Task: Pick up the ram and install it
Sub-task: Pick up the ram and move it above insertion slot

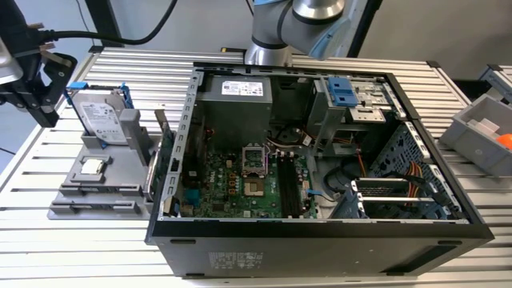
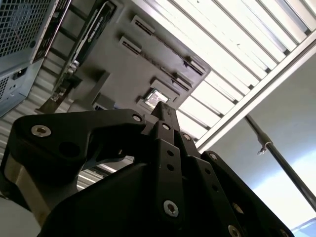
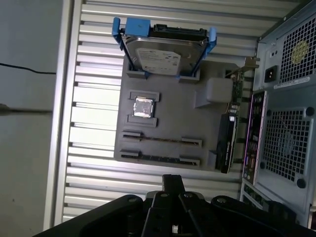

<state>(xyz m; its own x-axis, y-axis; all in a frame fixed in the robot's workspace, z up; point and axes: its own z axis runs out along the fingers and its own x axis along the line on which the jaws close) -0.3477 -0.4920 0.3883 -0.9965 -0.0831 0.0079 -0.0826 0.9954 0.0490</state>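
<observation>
With jaws closed on nothing, the black gripper [image 3: 173, 178] hovers near the grey holder [image 3: 173, 118] on the slatted metal tabletop [image 3: 94, 123], where the long, thin dark ram stick [image 3: 160, 158] sits in a slot.

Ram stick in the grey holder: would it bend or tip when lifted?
The ram looks thin and board-like: probably stiff and light. Standing on edge in the grey holder, it may tip if nudged sideways.

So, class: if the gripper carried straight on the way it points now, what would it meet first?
The gripper would most likely meet the grey tray, near the ram in its slots; depth is unclear, so possibly the table beside it.
</observation>
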